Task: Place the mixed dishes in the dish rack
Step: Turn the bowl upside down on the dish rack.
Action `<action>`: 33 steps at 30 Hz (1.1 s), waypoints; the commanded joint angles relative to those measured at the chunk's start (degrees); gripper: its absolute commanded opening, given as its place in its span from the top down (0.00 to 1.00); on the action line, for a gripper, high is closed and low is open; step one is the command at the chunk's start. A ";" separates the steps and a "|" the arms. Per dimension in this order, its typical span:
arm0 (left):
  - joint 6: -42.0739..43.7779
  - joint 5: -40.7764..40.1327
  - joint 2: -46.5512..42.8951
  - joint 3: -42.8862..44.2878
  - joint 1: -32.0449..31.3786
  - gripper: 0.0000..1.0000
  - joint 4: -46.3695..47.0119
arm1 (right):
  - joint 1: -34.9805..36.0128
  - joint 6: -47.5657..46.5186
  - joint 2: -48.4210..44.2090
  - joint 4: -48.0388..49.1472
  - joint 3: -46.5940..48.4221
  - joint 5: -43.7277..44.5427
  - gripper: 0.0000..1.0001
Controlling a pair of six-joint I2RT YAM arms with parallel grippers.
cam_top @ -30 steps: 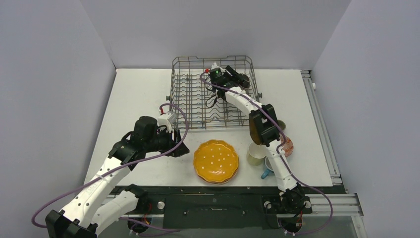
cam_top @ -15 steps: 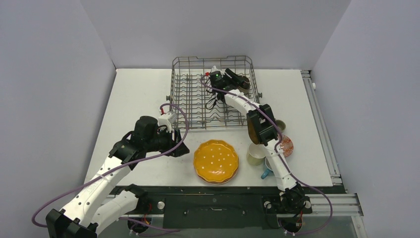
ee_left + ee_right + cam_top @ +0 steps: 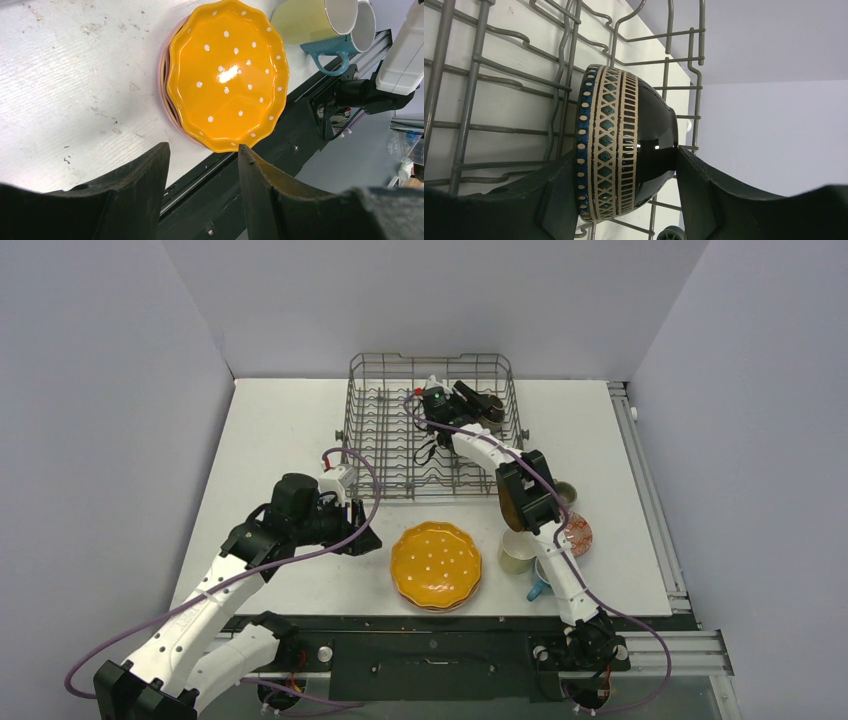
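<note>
A dark glossy bowl point(image 3: 624, 145) with a blue and cream patterned band stands on edge inside the dish rack point(image 3: 474, 60), near its far right corner. My right gripper point(image 3: 625, 155) is shut on this bowl, one finger on the rim and the other on the base. From above, the right gripper point(image 3: 484, 404) is seen reaching into the grey wire dish rack point(image 3: 380, 430). My left gripper point(image 3: 203, 146) is open and holds nothing. It hovers just left of the orange dotted plate point(image 3: 227, 75), which tops a stack of plates point(image 3: 436, 564).
A pale-yellow mug point(image 3: 516, 552) and a blue mug point(image 3: 540, 580) lie right of the plates, also seen as the pale-yellow mug point(image 3: 310, 20) and blue mug point(image 3: 345, 42). Another bowl point(image 3: 578, 535) and a grey mug point(image 3: 566, 492) sit behind them. The table's near edge is close to the plates.
The right arm has shifted slightly with the bowl inside the rack. The left arm has not moved.
</note>
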 commanded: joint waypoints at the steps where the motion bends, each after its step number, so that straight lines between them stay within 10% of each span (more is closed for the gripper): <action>1: 0.30 0.17 -0.23 0.20 0.37 0.51 2.79 | 0.36 -0.02 -3.52 1.41 -0.77 3.04 0.46; 13: 0.30 0.18 -0.01 0.20 0.37 0.51 2.77 | 0.63 1.80 -4.39 0.31 -2.31 2.50 0.23; 33: 0.22 -0.72 -0.60 0.28 0.37 0.51 2.58 | 2.14 9.84 -11.36 -6.78 -6.91 -3.65 0.15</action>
